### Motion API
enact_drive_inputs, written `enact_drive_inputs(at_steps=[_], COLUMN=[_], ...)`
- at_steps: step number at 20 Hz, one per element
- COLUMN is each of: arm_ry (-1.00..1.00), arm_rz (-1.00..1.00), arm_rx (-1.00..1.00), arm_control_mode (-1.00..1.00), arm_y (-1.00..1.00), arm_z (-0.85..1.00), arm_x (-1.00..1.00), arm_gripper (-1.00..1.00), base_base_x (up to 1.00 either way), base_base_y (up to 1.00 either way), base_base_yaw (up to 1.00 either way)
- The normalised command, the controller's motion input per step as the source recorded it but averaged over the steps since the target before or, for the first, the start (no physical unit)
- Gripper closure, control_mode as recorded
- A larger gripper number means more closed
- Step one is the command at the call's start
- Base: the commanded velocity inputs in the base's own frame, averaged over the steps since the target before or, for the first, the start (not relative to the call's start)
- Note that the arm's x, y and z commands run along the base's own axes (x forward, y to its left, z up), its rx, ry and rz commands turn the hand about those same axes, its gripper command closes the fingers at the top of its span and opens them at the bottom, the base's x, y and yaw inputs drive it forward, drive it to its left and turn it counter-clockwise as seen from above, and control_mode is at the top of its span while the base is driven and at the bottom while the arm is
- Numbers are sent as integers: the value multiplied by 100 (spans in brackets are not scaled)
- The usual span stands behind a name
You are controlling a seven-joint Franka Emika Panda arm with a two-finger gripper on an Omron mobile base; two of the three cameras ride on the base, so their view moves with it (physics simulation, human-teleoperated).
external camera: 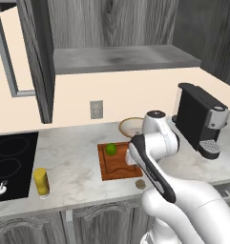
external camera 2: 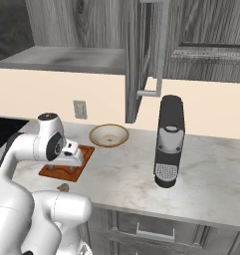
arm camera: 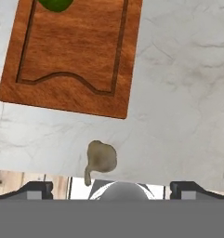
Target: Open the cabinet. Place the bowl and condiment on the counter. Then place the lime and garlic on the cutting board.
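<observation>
Gripper (arm camera: 111,186) wide open, empty, above garlic (arm camera: 102,158)

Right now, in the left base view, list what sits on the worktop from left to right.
Cooktop → yellow bottle → lime on the cutting board → garlic → coffee machine. The bowl sits further back, overlapping the board's span, so it is left out of the order.
</observation>
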Motion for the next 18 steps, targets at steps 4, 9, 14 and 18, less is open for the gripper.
enact_drive_inputs(at_steps=[4,9,14,18], arm_ry=[7,6,5,4], arm_rz=[0,2,2,4], arm_rx=[-2,0,-2,-3], arm_control_mode=[-100,-100,-100,-100], arm_y=[6,1,2,2], arm_z=[-11,-11,-18,-26], arm_x=[0,-1,-2,0], arm_gripper=[-100,-100,-100,-100], base_base_x=[0,0,0,0], base_base_y=[0,0,0,0], base_base_yaw=[0,0,0,0])
